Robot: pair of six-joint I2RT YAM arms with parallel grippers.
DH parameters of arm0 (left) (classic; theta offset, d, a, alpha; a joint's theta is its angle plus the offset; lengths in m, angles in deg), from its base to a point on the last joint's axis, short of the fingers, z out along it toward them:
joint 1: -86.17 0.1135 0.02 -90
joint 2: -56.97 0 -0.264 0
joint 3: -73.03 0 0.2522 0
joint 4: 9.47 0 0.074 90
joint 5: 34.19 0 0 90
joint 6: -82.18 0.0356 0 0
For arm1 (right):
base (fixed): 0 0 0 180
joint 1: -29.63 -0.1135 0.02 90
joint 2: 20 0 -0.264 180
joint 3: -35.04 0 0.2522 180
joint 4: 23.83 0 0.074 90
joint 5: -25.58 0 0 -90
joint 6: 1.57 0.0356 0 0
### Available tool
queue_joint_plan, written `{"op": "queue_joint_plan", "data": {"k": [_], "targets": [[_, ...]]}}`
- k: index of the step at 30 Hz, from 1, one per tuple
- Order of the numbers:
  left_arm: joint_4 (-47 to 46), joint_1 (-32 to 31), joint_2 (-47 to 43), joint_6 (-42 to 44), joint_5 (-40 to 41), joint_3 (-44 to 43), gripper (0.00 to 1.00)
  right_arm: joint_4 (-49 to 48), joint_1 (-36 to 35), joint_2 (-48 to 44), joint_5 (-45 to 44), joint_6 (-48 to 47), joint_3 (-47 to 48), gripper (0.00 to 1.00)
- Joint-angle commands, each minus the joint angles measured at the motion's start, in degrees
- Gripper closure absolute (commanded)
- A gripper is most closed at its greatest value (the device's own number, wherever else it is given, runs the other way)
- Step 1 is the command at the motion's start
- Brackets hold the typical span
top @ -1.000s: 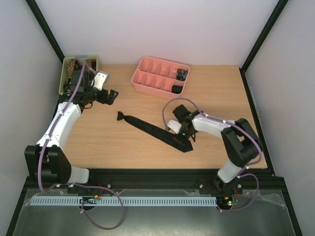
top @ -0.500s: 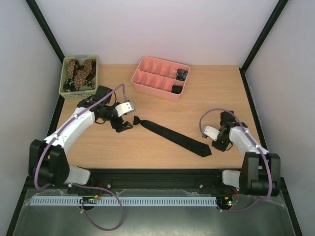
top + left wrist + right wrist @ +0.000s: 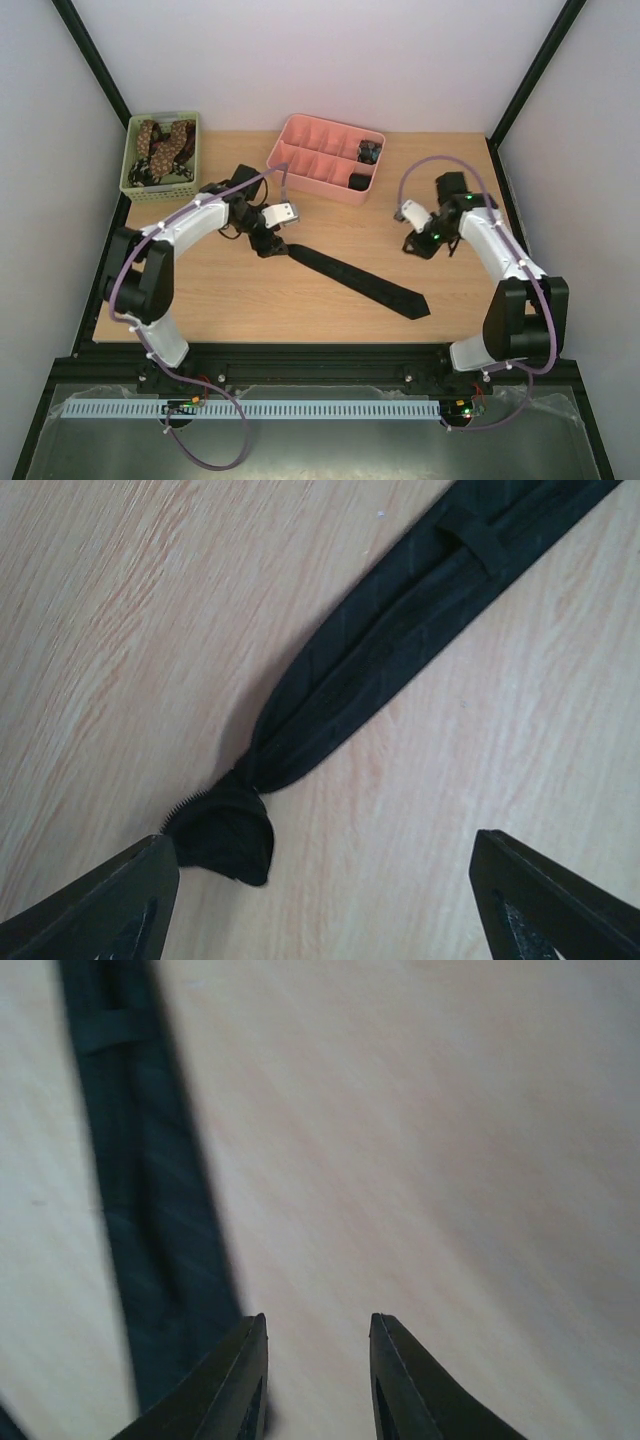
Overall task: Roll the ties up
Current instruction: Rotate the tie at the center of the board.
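where it narrows, the black tie (image 3: 352,277) bunches.

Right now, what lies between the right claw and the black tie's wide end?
Nothing: the top view shows only bare wooden table between the right claw and the black tie.

Faintly striped black tie (image 3: 352,278), pink tray (image 3: 310,185), green basket (image 3: 160,190), brown spotted ties (image 3: 160,145).

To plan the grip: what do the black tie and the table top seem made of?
Black tie: woven fabric, probably, matte with faint stripes, soft folds and a sewn keeper loop. Table top: pale wood or wood-look laminate, smooth, visible grain.
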Motion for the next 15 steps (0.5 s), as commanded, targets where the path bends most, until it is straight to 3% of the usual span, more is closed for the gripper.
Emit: {"op": "queue_joint_plan", "data": {"k": [1, 5, 12, 15], "targets": [[-0.5, -1.6, 5.9, 0.1, 1.2, -5.2, 0.19, 3.9, -7.5, 0.2, 5.2, 12.2, -6.1, 0.70], [1.1, -3.3, 12.2, 0.0, 2.1, -10.9, 0.23, -0.3, -12.0, 1.5, 3.0, 16.6, -10.3, 0.70], [3.8, -4.2, 19.3, 2.7, 2.3, -14.2, 0.22, -6.2, -12.4, 4.1, -2.7, 16.8, -15.9, 0.69], [8.7, -4.2, 22.8, 4.2, 1.1, -16.9, 0.28, -7.7, -12.4, 4.8, -4.8, 15.9, -18.0, 0.69]]}}
